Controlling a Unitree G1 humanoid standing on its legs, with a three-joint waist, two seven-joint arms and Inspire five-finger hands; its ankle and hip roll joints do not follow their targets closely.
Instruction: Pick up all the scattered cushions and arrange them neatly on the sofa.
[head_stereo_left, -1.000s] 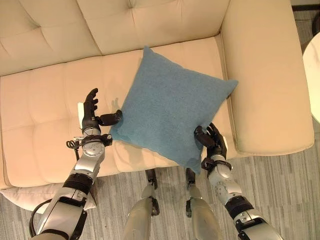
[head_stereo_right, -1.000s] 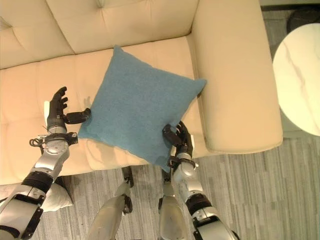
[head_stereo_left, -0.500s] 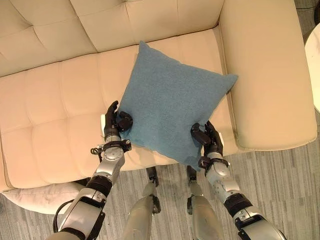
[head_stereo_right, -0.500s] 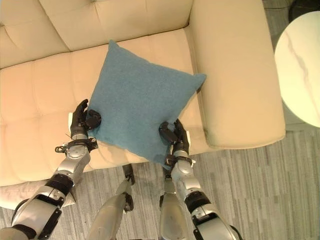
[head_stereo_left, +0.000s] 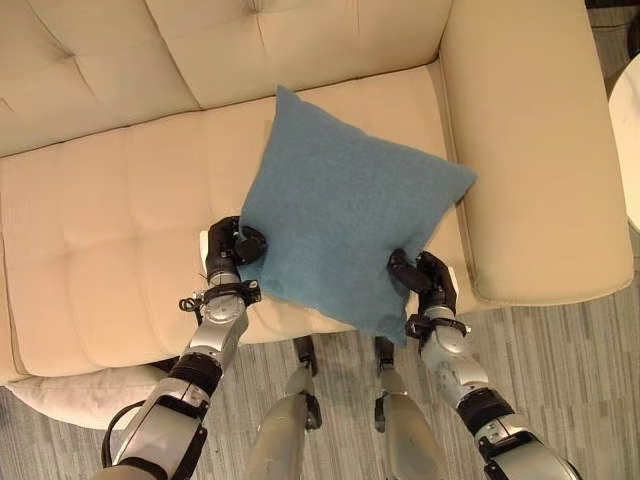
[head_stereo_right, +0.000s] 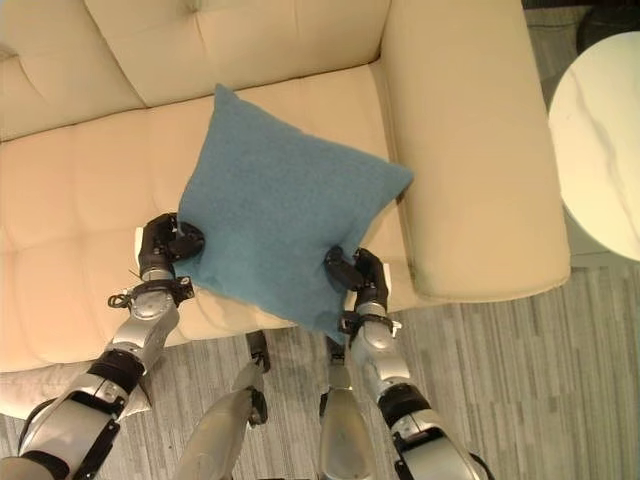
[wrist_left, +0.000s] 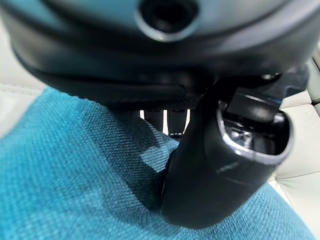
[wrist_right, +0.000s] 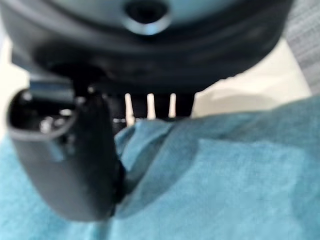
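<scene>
A square blue cushion (head_stereo_left: 345, 215) is held like a diamond over the seat of the cream sofa (head_stereo_left: 100, 230), near its right armrest. My left hand (head_stereo_left: 226, 252) pinches the cushion's left corner, thumb on top and fingers curled beneath. At the lower right edge my right hand (head_stereo_left: 428, 285) grips the cushion the same way. In the left wrist view my thumb (wrist_left: 220, 170) presses onto the blue fabric (wrist_left: 65, 185). My right thumb (wrist_right: 65, 160) in the right wrist view also lies on the blue cloth (wrist_right: 225, 185).
A cream cushion (head_stereo_left: 85, 395) lies on the grey floor under the sofa's front left edge. The wide right armrest (head_stereo_left: 530, 150) stands beside the blue cushion. A round white table (head_stereo_right: 600, 140) is at the far right.
My left hand came in from the left with open fingers and closed on the cushion's left corner. The right hand has also closed on the cushion. The camera has shifted slightly.
</scene>
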